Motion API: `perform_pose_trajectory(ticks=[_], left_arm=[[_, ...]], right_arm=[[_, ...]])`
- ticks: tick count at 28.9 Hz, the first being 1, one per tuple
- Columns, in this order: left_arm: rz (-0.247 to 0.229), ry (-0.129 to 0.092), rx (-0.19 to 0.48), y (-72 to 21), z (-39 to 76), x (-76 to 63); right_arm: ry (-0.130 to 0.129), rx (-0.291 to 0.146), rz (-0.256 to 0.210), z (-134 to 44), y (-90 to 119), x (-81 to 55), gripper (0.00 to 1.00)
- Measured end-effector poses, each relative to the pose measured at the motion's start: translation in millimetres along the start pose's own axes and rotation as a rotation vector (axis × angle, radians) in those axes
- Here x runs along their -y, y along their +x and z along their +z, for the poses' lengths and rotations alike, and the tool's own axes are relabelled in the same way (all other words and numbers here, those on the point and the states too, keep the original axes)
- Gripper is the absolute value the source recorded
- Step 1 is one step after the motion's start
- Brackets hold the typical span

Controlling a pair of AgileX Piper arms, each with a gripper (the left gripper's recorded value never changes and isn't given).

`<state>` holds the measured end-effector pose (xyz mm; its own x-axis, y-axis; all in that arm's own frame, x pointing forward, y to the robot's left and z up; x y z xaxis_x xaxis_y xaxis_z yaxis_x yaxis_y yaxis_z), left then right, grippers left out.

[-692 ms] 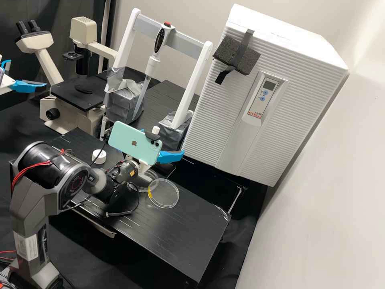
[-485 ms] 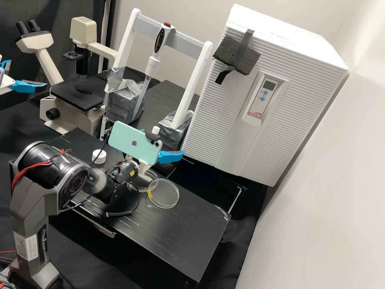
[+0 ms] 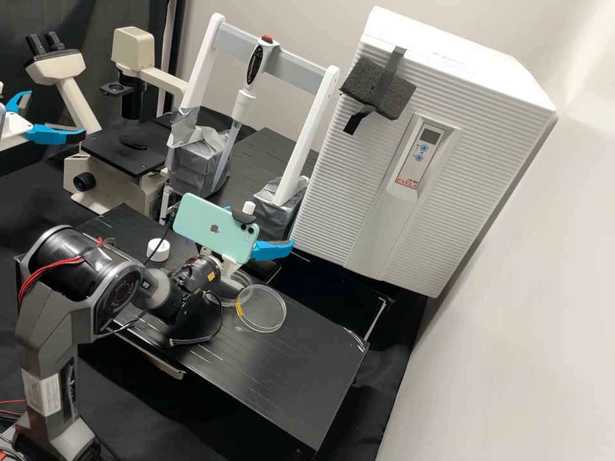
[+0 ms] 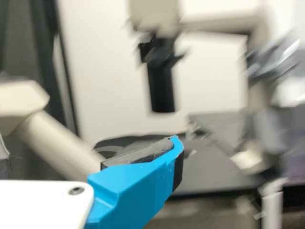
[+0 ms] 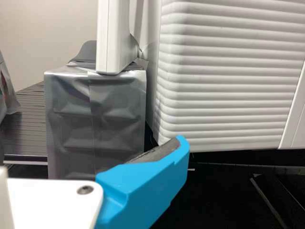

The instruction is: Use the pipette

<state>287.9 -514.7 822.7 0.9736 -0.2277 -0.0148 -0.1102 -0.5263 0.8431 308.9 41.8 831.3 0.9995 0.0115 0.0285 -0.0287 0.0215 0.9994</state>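
The grey-and-white handheld pipette with a red top button (image 3: pixel 245 89) hangs upright from the crossbar of a white goalpost-shaped stand (image 3: pixel 300 64) at the far middle of the bench. Its thin tip points down by the left one of two grey tape-wrapped blocks (image 3: pixel 192 160) that hold the stand's legs. No gripper touches it.

The right gripper (image 3: pixel 261 229) hovers nearer, just in front of the stand's right block (image 5: pixel 95 124), with a mint-green phone (image 3: pixel 214 227) mounted on its wrist. Its jaws are released, and the pad of its blue finger (image 5: pixel 150 183) is bare. Just on its near side a clear round petri dish (image 3: pixel 261 308) lies on a black slatted platform (image 3: pixel 288 378), and a small white cap (image 3: pixel 157 249) sits to the left.

The left gripper (image 3: pixel 56 114) is at the far left, well apart from the pipette and beside a beige microscope (image 3: pixel 109 160), its jaws spread and holding nothing. A big white ribbed cabinet (image 3: pixel 397 192) stands to the right of the stand.
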Motion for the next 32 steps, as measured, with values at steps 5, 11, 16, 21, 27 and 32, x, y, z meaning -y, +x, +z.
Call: perform_pose_trajectory(ticks=[5, 11, 16, 21, 27, 32], left_arm=[[0.062, -0.032, 0.157, -10.9, 36.0, -21.2], [0.101, -0.050, 0.293, -14.6, 70.6, -33.5], [0.101, -0.054, 0.334, -9.9, 82.6, -33.2], [0.066, -0.036, 0.331, -5.6, 83.9, -21.4], [0.040, -0.058, 0.300, -3.0, 81.1, -13.1], [0.023, -0.062, 0.289, -5.8, 78.9, -8.5]], right_arm=[[0.000, 0.000, 0.000, 0.0, 0.0, 0.0, 1.00], [0.000, 0.000, 0.000, 0.0, 0.0, 0.0, 1.00], [0.000, 0.000, 0.000, 0.0, 0.0, 0.0, 1.00], [0.019, -0.049, 0.026, -16.2, -10.6, -14.3, 1.00], [0.094, -0.219, 0.086, -69.1, -24.2, -43.2, 1.00], [0.108, -0.304, 0.075, -107.2, -16.7, -53.7, 1.00]])
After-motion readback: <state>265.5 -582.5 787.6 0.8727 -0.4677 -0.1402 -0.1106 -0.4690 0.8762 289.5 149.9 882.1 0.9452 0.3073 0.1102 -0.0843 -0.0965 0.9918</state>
